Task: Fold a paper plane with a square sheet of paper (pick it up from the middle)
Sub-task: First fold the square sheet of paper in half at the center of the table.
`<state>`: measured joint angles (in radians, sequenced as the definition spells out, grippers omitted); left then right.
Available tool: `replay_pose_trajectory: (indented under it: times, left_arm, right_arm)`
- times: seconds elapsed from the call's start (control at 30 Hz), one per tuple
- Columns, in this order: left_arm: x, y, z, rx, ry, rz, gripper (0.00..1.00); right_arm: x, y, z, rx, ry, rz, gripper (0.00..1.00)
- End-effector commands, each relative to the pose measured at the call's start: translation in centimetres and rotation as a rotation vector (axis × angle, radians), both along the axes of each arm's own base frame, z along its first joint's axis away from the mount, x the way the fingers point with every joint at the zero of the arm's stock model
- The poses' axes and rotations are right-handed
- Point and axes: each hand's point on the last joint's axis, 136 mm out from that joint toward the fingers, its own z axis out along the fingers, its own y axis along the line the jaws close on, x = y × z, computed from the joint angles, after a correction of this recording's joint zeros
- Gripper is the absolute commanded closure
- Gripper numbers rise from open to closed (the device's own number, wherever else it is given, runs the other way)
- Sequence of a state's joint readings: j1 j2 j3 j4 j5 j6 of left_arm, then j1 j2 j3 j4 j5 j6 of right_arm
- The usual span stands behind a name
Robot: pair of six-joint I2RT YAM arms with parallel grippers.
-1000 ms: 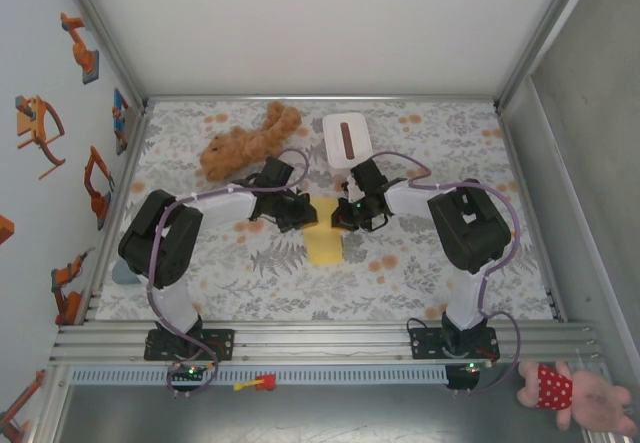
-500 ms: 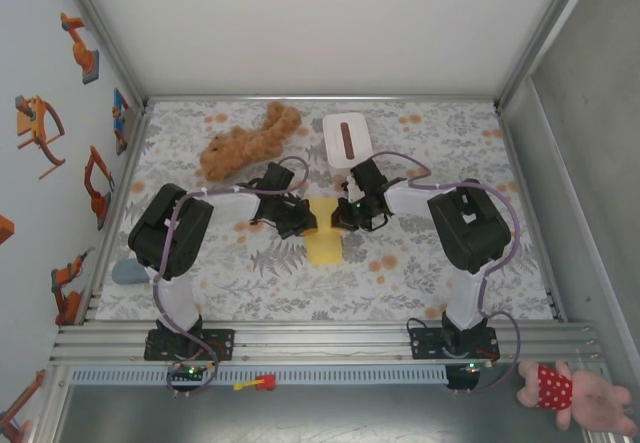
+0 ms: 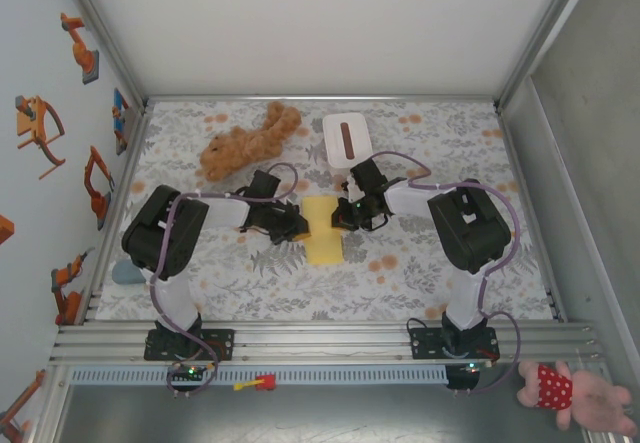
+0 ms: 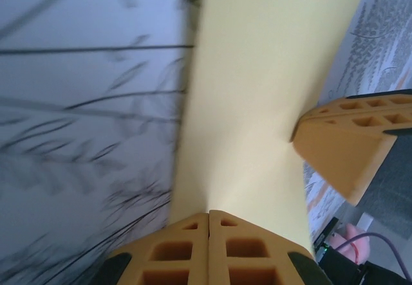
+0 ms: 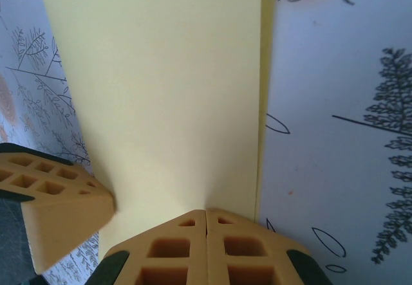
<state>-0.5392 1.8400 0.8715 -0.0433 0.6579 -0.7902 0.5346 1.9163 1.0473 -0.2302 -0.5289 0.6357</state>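
Pulled back to the left since a second ago, the left fingers [image 3: 298, 229] now sit at the left edge of the pale-yellow sheet of thin paper [image 3: 324, 241] rather than over it, so more of the sheet's upper part lies uncovered. The right arm has not shifted.

At the back left of the floral-patterned table [image 3: 420, 263], the shaggy brown plush toy [image 3: 245, 143] lies close behind the left gripper.

On the left wrist camera, the left fingers [image 4: 193, 232] are pressed flat together, with the sheet [image 4: 257, 79] running straight into their tips, so they are clamped on its edge.

The sheet lies mid-table between the two arms as a narrow upright rectangle, folded over on itself. On the right wrist camera a second layer peeks out along the sheet's [image 5: 167, 92] right edge.

The right fingers [image 3: 341, 217] meet the sheet's right edge, opposite the left ones. On the right wrist camera, the right fingers [image 5: 222, 232] are likewise squeezed shut on the paper's border, and a soft crease fans out from them.

Just beyond the right fingers stands the white rectangular box with a brown slot [image 3: 347, 139].
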Motion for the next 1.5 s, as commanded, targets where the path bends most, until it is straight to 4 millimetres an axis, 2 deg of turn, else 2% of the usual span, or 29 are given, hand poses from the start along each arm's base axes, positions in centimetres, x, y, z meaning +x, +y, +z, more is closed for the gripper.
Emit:
replay_pose_trajectory:
  times: [0.0,0.13,0.23,0.33,0.53,0.6,0.73,0.97,1.1,1.2,1.33,1.47]
  left_arm:
    - [-2.3,4.2,-1.2,0.154,0.078,0.012,0.99]
    - [-0.5,2.8,2.9,0.085,-0.028,0.017,0.98]
    - [0.3,0.8,4.7,0.027,-0.074,0.021,0.98]
    - [0.6,-1.1,4.6,0.005,-0.078,0.015,0.98]
    - [-0.2,-3.4,2.1,-0.022,-0.026,-0.009,0.98]
    - [-1.2,-3.0,0.7,-0.002,0.005,-0.018,0.98]
    - [-3.0,-0.8,-1.4,0.061,0.045,-0.017,0.98]
    - [-6.0,2.9,-2.7,0.156,0.075,0.004,0.98]
    - [-6.2,4.0,-1.5,0.156,0.045,0.022,0.98]
    - [-4.9,3.8,0.9,0.149,-0.042,0.05,0.98]
    - [-2.6,1.6,4.3,0.094,-0.17,0.09,0.98]
    - [-1.3,-0.9,4.7,0.027,-0.175,0.08,0.98]
  right_arm:
    - [-5.9,-9.8,-8.2,-0.48,0.216,-0.076,1.0]
    - [-5.9,-9.8,-8.2,-0.48,0.215,-0.079,1.0]
    - [-6.0,-9.8,-8.3,-0.48,0.216,-0.079,1.0]
    - [-6.0,-9.8,-8.3,-0.477,0.216,-0.082,1.0]
    - [-6.0,-9.8,-8.3,-0.475,0.216,-0.084,1.0]
    - [-6.0,-9.8,-8.3,-0.474,0.216,-0.089,1.0]
    - [-6.1,-9.9,-8.4,-0.476,0.216,-0.096,1.0]
    - [-6.4,-10.1,-8.6,-0.48,0.219,-0.102,1.0]
    - [-6.3,-10.1,-8.6,-0.479,0.214,-0.103,1.0]
    - [-6.3,-10.1,-8.6,-0.476,0.214,-0.105,1.0]
    - [-6.4,-10.1,-8.6,-0.475,0.212,-0.105,1.0]
    - [-6.4,-10.0,-8.7,-0.473,0.213,-0.11,1.0]
